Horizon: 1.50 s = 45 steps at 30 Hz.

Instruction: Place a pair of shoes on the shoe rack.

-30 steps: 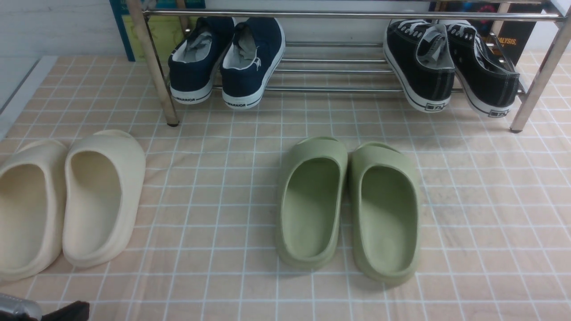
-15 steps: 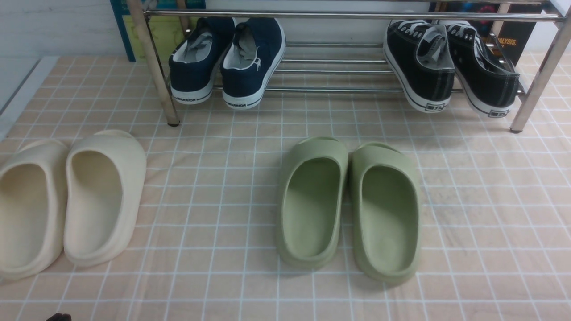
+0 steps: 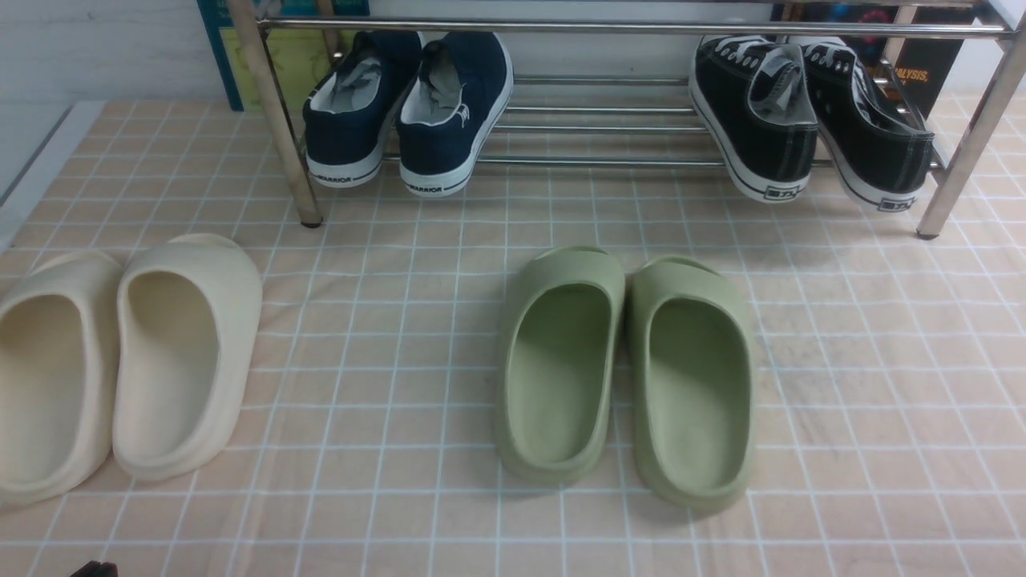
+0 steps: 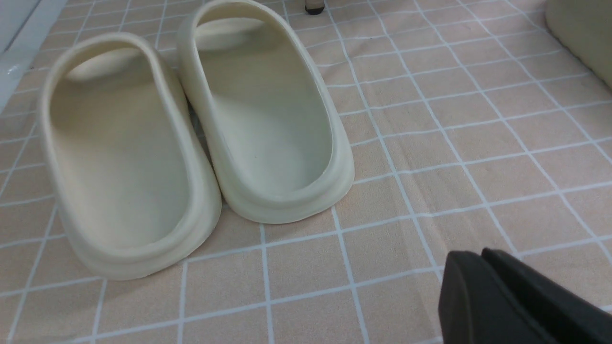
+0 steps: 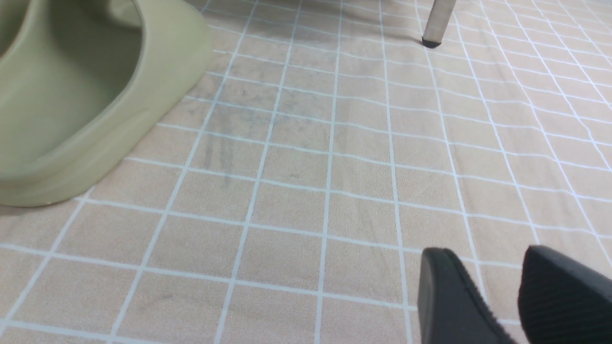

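Note:
The pair of shoes, two navy-blue slip-ons (image 3: 409, 112) with white soles, rests side by side on the lower rails at the left end of the shoe rack (image 3: 609, 27), heels toward me. My left gripper (image 4: 480, 253) hovers low over the tiled floor near the cream slides, its two black fingers pressed together with nothing between them. Only a dark sliver of it (image 3: 94, 570) shows at the bottom left of the front view. My right gripper (image 5: 483, 255) is open and empty above bare tiles beside a green slide.
Two cream slides (image 3: 188, 353) lie at the left front and two green slides (image 3: 561, 361) in the middle. Black lace-up sneakers (image 3: 757, 112) sit at the rack's right end. Rack legs (image 3: 280, 128) (image 5: 437, 19) stand on the floor.
The left arm has drawn back out of the front view's lower left corner; its silver and black parts are gone but for a sliver. The shoes have not moved.

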### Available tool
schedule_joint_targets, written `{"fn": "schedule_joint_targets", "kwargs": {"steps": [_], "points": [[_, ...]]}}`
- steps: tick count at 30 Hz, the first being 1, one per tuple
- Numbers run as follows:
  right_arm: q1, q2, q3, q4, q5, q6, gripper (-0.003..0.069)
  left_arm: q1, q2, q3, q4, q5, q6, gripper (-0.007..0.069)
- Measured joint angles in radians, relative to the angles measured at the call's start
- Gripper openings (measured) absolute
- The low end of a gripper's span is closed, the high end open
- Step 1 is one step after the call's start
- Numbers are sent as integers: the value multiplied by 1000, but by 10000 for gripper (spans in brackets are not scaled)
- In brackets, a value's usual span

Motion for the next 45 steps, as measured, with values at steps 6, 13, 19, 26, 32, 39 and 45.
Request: {"fn": "schedule_joint_targets", "kwargs": {"steps": [6,13,19,26,32,39,45], "points": [[0,0,0,0,0,0,239,0,0,-1,-2,4,12,44],[0,0,0,0,0,0,239,0,0,-1,-3,4,-82,52],[0,0,0,0,1,0,239,0,0,-1,-3,4,-107,55],[0,0,0,0,1,0,239,0,0,-1,-3,4,-109,58],[0,0,0,0,1,0,239,0,0,-1,-3,4,-112,59],[0,0,0,0,1,0,239,0,0,-1,-3,4,-112,69],[0,0,0,0,1,0,239,0,0,-1,-3,4,-112,69]]}}
